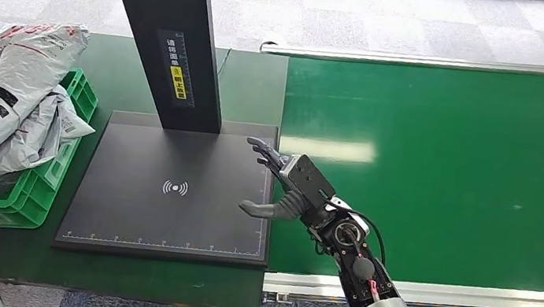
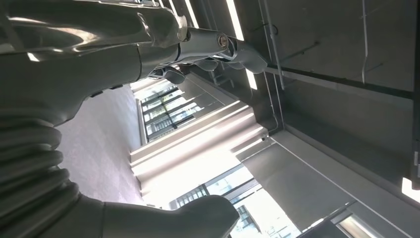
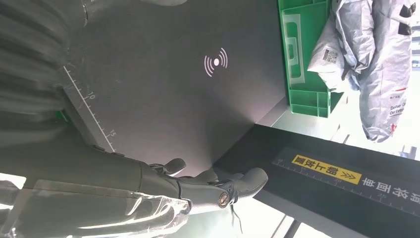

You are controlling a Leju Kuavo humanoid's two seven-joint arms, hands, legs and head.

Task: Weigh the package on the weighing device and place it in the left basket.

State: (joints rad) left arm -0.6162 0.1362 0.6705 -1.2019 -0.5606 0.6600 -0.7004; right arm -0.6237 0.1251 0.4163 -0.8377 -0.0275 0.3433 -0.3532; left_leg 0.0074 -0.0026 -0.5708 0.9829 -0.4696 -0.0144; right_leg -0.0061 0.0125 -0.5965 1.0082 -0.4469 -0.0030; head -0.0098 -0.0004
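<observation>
The scale [image 1: 169, 188] is a flat black plate that lies on the dark green tabletop [image 1: 254, 88], and its right edge runs along the tabletop's right edge, just beside the bright green conveyor belt [image 1: 441, 168]. A white wireless sign [image 1: 175, 188] is printed near the middle of the plate, and a white ruler line [image 1: 161, 245] runs along its near edge. From the far edge of the plate rises a black post [image 1: 170, 29] with a yellow label [image 1: 179, 82]; it leans a little toward the far left and covers part of the tabletop behind it.

At the left edge of the tabletop stands a green basket [image 1: 50, 188], touching or almost touching the left side of the scale. Grey and white packages [image 1: 5, 102] are heaped in it and rise above its rim; they are soft, crumpled mail bags with black and red print. The heap stretches from the near left toward the far right, but I cannot tell the long axis of any one bag.

The right hand [image 1: 280, 186] hovers over the right edge of the scale, with the palm toward the plate. Its fingers [image 1: 263, 151] are spread wide and hold nothing; they point toward the post, and the thumb [image 1: 257, 209] points to the left. In the left wrist view the left hand [image 2: 148, 44] is seen against a ceiling, its fingers [image 2: 237, 52] stretched out and apart, with nothing between them.
</observation>
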